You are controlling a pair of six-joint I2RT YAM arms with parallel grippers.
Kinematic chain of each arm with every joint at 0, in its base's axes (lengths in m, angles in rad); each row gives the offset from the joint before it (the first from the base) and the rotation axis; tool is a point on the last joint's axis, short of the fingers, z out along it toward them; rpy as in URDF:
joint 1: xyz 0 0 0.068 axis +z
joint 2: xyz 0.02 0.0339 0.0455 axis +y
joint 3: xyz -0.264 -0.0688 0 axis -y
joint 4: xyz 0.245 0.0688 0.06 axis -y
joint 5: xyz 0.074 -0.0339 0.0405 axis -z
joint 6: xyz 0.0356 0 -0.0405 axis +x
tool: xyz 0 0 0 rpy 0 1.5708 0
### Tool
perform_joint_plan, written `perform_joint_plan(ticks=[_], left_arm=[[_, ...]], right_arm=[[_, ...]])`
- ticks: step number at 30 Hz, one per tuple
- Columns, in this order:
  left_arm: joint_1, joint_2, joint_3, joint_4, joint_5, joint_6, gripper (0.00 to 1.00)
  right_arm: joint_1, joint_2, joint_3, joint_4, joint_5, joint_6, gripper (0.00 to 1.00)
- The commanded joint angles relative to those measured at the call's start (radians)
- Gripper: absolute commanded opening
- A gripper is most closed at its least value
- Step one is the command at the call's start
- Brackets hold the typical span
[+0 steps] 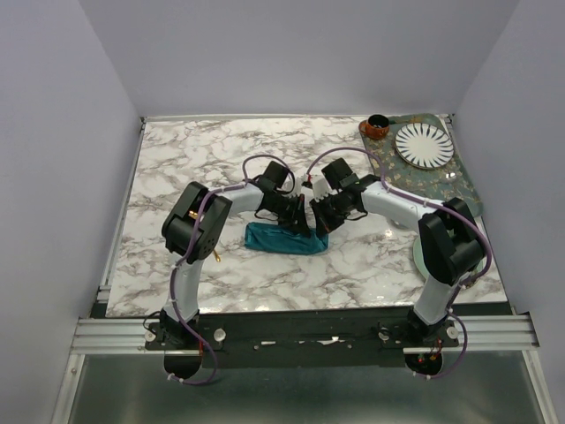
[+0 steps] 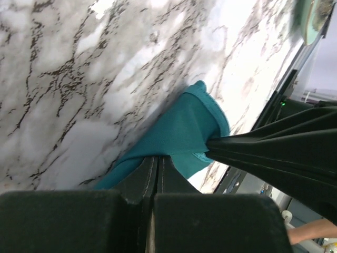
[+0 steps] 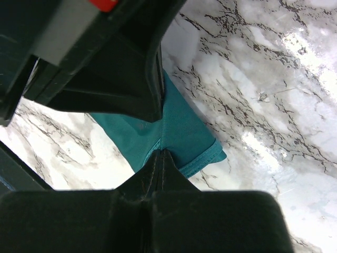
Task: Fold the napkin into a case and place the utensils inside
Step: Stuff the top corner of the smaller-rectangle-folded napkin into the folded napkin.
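Note:
The teal napkin (image 1: 274, 239) lies bunched into a narrow folded strip on the marble table (image 1: 203, 168), near the middle. My left gripper (image 1: 299, 224) and my right gripper (image 1: 317, 218) meet tip to tip over its right end. In the left wrist view the left gripper (image 2: 157, 161) is shut on a fold of the napkin (image 2: 184, 124), with the right gripper's fingers (image 2: 253, 150) pinching beside it. In the right wrist view the right gripper (image 3: 161, 155) is shut on the napkin (image 3: 187, 132). A thin gold piece (image 1: 215, 254) shows by the left arm. The purple utensil is out of view.
A patterned placemat (image 1: 441, 177) at the back right holds a striped plate (image 1: 424, 144) and a small brown cup (image 1: 377, 126). A pale green saucer (image 1: 416, 256) lies partly under the right arm. The table's right edge is near it.

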State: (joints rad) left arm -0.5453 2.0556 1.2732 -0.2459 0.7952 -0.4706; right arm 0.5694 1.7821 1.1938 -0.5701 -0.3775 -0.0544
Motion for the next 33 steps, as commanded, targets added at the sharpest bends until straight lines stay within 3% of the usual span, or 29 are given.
perform_joint_plan(ticks=[1,5,8,9,12,18,22,29,33], left_arm=[[-0.011,0.043,0.043,-0.084,-0.048,0.065,0.02],[-0.019,0.043,0.043,-0.078,-0.054,0.064,0.04],[-0.012,0.018,0.040,-0.035,-0.033,0.041,0.15],[-0.004,0.000,0.010,0.021,-0.028,0.017,0.25],[0.042,-0.083,-0.066,0.124,-0.028,-0.022,0.38],[0.139,-0.262,-0.247,0.325,-0.011,-0.145,0.46],[0.148,-0.314,-0.304,0.332,0.007,-0.201,0.45],[0.119,-0.290,-0.388,0.445,0.068,-0.394,0.25],[0.088,-0.284,-0.429,0.537,0.059,-0.465,0.20]], right_arm=[[0.006,-0.009,0.023,-0.013,0.020,-0.012,0.01],[0.006,-0.009,0.018,-0.013,0.020,-0.022,0.01],[0.006,-0.006,0.009,-0.013,0.022,-0.033,0.01],[0.006,-0.004,0.003,-0.013,0.026,-0.038,0.00],[0.007,-0.007,-0.003,-0.011,0.032,-0.041,0.00],[0.006,-0.012,-0.011,-0.004,0.034,-0.036,0.01],[0.006,-0.015,-0.011,0.003,0.022,-0.028,0.01],[0.006,-0.016,-0.004,0.006,0.017,-0.015,0.01],[0.006,-0.015,0.021,-0.027,0.054,0.005,0.17]])
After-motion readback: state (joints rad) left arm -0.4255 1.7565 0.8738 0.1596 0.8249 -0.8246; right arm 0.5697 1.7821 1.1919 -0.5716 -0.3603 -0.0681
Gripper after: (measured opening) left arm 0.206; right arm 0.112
